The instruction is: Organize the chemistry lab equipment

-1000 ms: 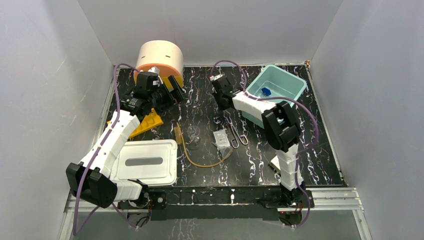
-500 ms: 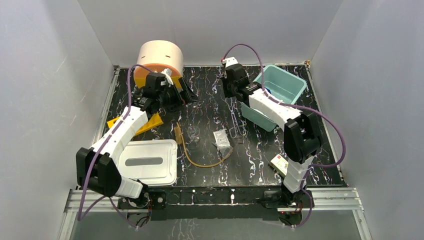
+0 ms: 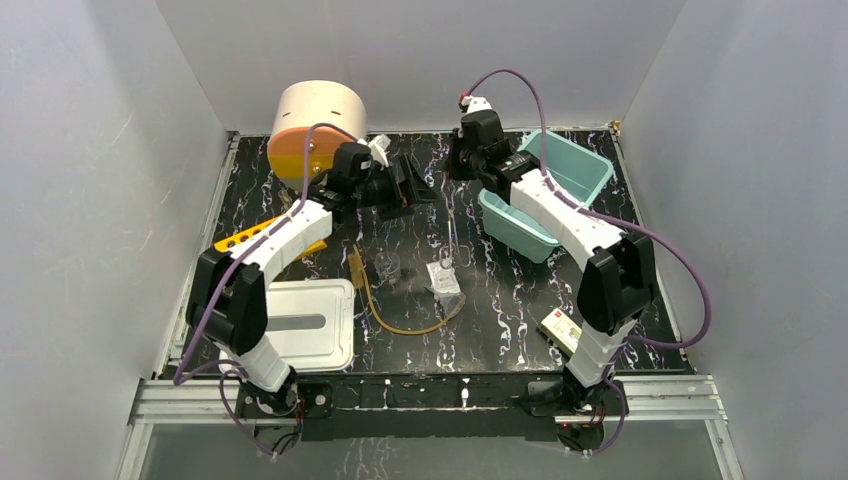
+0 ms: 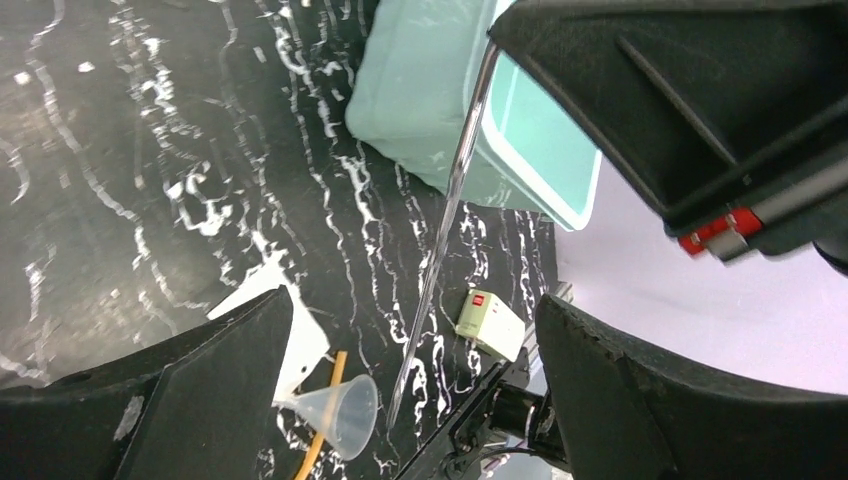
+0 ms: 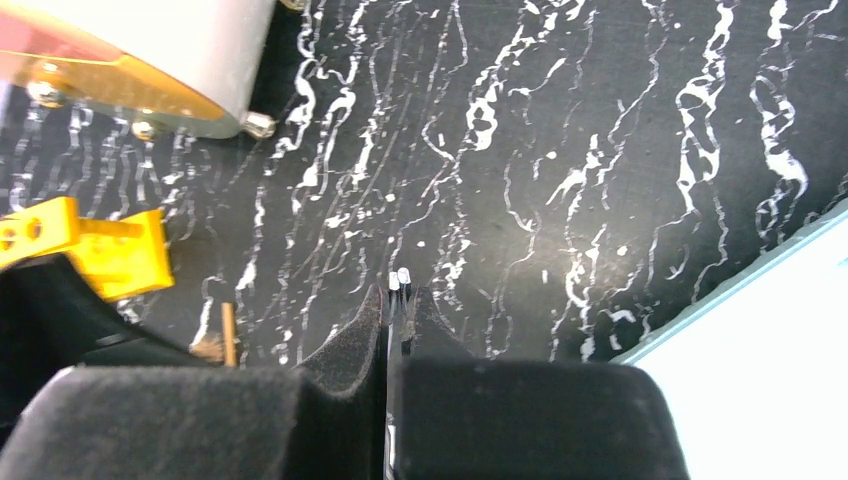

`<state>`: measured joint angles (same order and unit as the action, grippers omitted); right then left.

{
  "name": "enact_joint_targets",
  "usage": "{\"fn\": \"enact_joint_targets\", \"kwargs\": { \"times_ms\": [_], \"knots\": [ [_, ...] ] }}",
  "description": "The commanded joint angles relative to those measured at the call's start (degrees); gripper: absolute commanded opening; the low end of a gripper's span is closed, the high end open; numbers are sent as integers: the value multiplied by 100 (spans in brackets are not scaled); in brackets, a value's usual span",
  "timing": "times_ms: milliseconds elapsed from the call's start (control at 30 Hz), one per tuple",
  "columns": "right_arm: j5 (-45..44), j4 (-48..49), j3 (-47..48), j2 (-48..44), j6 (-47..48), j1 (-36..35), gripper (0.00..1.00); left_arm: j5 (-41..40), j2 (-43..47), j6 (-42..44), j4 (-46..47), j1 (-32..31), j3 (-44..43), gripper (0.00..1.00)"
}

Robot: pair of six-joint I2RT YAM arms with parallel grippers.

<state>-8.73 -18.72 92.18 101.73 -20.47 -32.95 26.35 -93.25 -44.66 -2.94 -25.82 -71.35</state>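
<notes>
My right gripper (image 3: 463,168) is shut on the top ends of the wire metal clamp (image 3: 452,225), which hangs straight down above the back middle of the table. The clamp's two tips (image 5: 401,278) poke out between the closed pads. My left gripper (image 3: 408,186) is open and empty, just left of the hanging clamp (image 4: 445,220). The amber rubber hose (image 3: 400,322), a small clear funnel-like flask (image 3: 388,266) and the clear packet (image 3: 443,277) lie mid-table. The orange-yellow holed rack (image 3: 250,238) lies at the left. The blue-tipped piece and the glass rod do not show.
A teal bin (image 3: 548,200) stands at the back right under my right arm. A cream and orange drum (image 3: 318,118) stands at the back left. A white lid (image 3: 300,322) lies front left. A small white box (image 3: 562,330) lies front right.
My right gripper has lifted the wire clamp off the table and carried it straight up. My left arm has swung right from the drum toward the clamp.
</notes>
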Motion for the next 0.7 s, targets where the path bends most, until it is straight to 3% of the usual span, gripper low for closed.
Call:
{"fn": "enact_joint_targets", "kwargs": {
  "times_ms": [0,100,267,433,667],
  "knots": [
    [366,128,75,-514,-664,47,0,366,-252,-296,726,-100,-409,88],
    [559,212,-20,-629,-851,61,0,429,-415,-450,941,-162,-366,81],
    [821,138,-72,-659,-1087,79,0,619,-575,-716,1263,-177,-405,57],
    [838,114,-214,-681,-1312,84,0,845,-612,-1033,1737,-211,-242,42],
    [1025,134,-289,-647,-1533,108,0,977,-749,-1038,1655,-244,-316,17]
  ]
}}
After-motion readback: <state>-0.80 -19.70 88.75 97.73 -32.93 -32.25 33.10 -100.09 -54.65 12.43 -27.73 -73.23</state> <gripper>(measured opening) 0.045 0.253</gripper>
